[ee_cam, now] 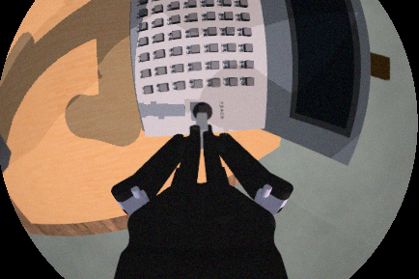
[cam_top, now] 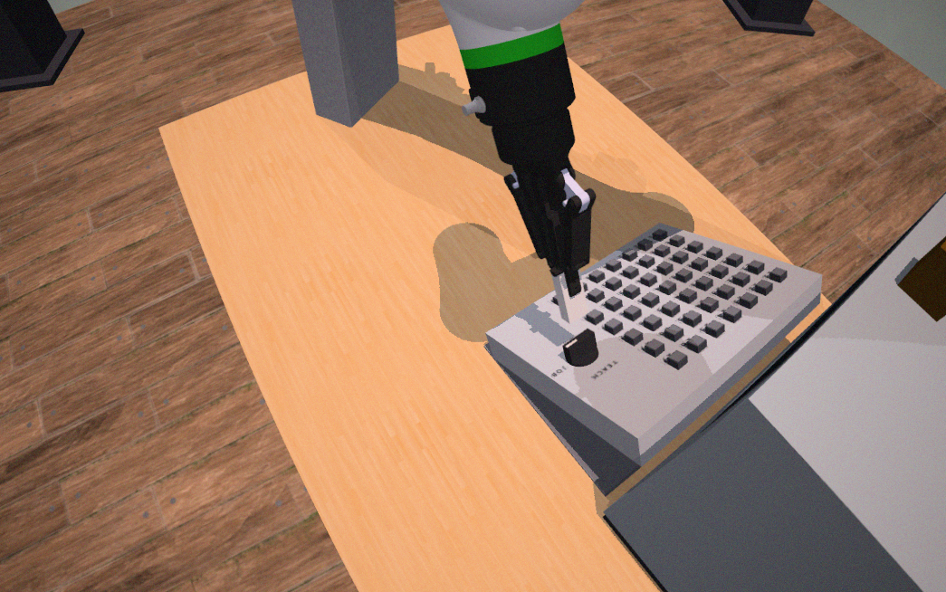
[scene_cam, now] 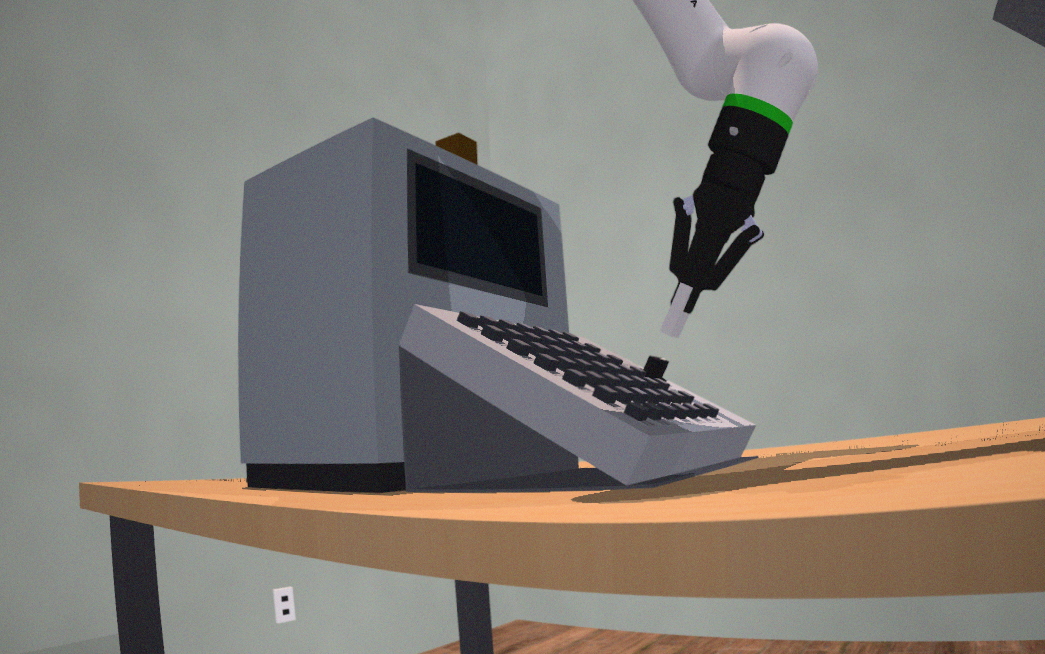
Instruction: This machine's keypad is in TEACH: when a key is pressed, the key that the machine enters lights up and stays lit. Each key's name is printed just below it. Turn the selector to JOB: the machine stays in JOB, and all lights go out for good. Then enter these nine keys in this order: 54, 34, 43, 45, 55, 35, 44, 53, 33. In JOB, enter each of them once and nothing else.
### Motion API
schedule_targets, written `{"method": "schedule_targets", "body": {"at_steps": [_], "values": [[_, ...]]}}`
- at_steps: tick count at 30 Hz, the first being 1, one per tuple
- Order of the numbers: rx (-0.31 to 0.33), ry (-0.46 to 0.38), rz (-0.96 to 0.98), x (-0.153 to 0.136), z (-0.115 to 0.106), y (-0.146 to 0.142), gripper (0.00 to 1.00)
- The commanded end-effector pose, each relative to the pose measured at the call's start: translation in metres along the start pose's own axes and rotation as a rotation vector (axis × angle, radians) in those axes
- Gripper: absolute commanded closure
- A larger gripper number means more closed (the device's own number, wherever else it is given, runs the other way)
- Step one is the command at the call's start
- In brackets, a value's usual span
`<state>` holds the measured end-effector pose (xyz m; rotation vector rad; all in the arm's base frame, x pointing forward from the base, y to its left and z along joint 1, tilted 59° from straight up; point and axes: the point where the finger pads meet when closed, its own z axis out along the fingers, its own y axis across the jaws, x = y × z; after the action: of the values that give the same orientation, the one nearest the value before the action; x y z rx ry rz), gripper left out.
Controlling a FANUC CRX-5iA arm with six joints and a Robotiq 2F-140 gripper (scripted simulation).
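Selector position: on the keypad [cam_top: 711,389] [scene_cam: 510,398] [ee_cam: 232,99] face, beside the keys — just beyond the jaws' tips, not touching.
Jaws: closed together, gripping nothing.
Selector [cam_top: 580,349] [scene_cam: 656,366] [ee_cam: 200,107] finish: black, raised knob.
Key finish: dark, unlit blocks.
Count: one selector; 49 keys — seven by seven.

Lab-type rm, robot arm [cam_top: 517,88] [scene_cam: 762,69], keypad machine [cam_top: 653,330] [scene_cam: 315,300] [ee_cam: 309,61]

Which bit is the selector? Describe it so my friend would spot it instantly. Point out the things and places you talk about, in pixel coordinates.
Find the big grey machine [scene_cam: 306,284] with a dark screen [scene_cam: 477,227] [ee_cam: 325,56]. Its sloping front panel [cam_top: 608,404] [scene_cam: 510,389] carries rows of small square keys. The selector [cam_top: 580,348] [scene_cam: 655,367] [ee_cam: 202,110] stands apart from them: a single, larger, rounded black knob near the printed word TEACH.
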<state>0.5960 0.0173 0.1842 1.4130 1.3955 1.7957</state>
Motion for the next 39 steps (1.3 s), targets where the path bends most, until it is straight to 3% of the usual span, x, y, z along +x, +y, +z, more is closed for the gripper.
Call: {"method": "schedule_targets", "body": {"at_steps": [1, 14, 39], "values": [[0.0, -0.001, -0.001, 0.001, 0.0, -0.001, 1.0], [0.0, -0.001, -0.057, 0.118, 0.018, -0.044, 1.0], [0.0, -0.001, -0.059, 0.121, 0.038, -0.045, 1.0]]}}
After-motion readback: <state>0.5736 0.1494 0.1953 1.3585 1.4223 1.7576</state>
